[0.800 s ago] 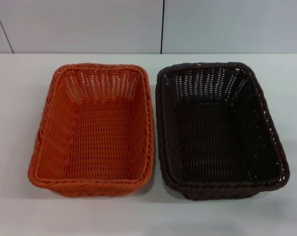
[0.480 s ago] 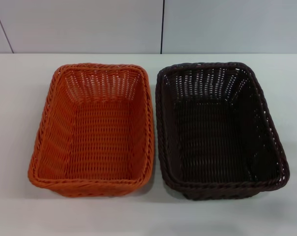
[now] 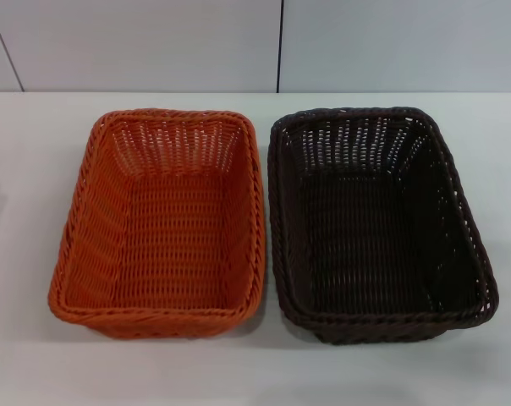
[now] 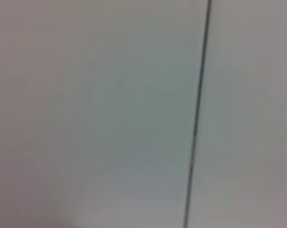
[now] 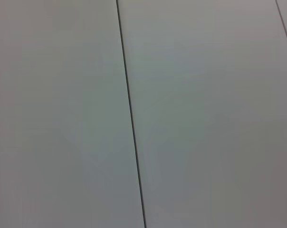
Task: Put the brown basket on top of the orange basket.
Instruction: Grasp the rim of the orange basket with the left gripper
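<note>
— Looking for grippers: neither shows, so their state is unknown. Where's the brown basket (image 3: 378, 224)?
— Right, just beside the orange basket (image 3: 162, 224) on the white table (image 3: 19, 169). I'd grip its braided rim, lift level, lower squarely.

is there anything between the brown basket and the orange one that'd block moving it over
Nothing visible does. The brown basket sits right beside the orange basket on the table, both empty, rims nearly touching. Neither end effector is in view.
</note>
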You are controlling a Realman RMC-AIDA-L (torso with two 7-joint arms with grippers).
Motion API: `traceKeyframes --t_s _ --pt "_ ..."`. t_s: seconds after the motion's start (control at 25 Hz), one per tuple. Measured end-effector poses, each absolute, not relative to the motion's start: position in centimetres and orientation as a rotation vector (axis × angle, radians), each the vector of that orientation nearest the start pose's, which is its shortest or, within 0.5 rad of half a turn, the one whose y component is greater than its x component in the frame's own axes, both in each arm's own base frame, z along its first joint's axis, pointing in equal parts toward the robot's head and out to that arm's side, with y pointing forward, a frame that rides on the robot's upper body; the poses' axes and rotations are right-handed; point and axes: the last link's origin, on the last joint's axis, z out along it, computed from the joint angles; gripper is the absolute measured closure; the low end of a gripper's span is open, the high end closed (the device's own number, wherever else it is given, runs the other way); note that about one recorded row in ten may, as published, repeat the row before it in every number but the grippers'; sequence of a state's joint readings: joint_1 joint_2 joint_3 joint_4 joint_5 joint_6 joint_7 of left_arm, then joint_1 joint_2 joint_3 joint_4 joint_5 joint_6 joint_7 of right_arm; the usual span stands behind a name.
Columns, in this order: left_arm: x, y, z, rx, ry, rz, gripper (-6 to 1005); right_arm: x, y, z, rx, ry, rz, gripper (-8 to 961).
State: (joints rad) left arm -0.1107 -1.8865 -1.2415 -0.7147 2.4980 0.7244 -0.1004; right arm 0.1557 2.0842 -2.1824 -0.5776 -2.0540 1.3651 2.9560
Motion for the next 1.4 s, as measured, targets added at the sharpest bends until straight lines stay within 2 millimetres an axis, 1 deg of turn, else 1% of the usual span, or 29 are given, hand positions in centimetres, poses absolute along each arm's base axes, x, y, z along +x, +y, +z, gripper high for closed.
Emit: traceKeyframes --t_s 0.12,0.24,0.32,0.44,0.52,0.56,0.6,0.64,0.68,0.84,0.96,1.08,1.16,1.4 --pt "-36.1 32.4 8.9 -1.447 -0.758 -0.553 205 32.5 27.8 3.0 -1.076 0.487 0.753 231" --pt "-34.0 33.1 10.9 -1.474 -0.808 -0.489 205 32.5 27.8 3.0 -1.078 0.488 0.753 230" --pt "-32.8 33.4 11.6 -1.503 -0.847 -0.424 206 32.5 27.8 3.0 -1.079 0.489 0.752 230" --pt "-30.1 33.7 12.3 -1.575 -0.901 -0.295 207 32.6 27.9 2.9 -1.084 0.495 0.748 231" --pt "-28.2 33.8 11.9 -1.634 -0.923 -0.22 207 32.6 28.0 2.7 -1.092 0.503 0.745 231" --pt "-27.8 33.7 11.6 -1.658 -0.932 -0.187 207 32.6 28.1 2.6 -1.098 0.508 0.743 231" --pt "-26.2 33.7 10.9 -1.73 -0.945 -0.111 208 32.6 28.2 2.6 -1.102 0.511 0.742 231" --pt "-26.2 33.7 10.9 -1.73 -0.945 -0.111 208 32.6 28.3 2.5 -1.106 0.514 0.739 231" --pt "-25.4 33.8 10.7 -1.763 -0.941 -0.088 208 32.6 28.4 2.5 -1.11 0.517 0.738 231" --pt "-23.6 33.9 9.4 -1.869 -0.969 -0.028 209 32.8 28.5 2.4 -1.117 0.525 0.729 230" --pt "-22.8 33.8 8.6 -1.914 -0.985 -0.003 210 32.8 28.5 2.4 -1.119 0.529 0.726 230" --pt "-22.6 33.9 7.4 -1.952 -1.02 0.032 211 32.9 28.5 2.3 -1.121 0.535 0.722 230" --pt "-22.8 34.1 6.6 -1.971 -1.053 0.069 211 33.1 28.5 2.3 -1.12 0.538 0.715 230" --pt "-23.5 34.6 4.9 -1.993 -1.097 0.157 213 33.4 28.5 2.3 -1.114 0.55 0.706 230"
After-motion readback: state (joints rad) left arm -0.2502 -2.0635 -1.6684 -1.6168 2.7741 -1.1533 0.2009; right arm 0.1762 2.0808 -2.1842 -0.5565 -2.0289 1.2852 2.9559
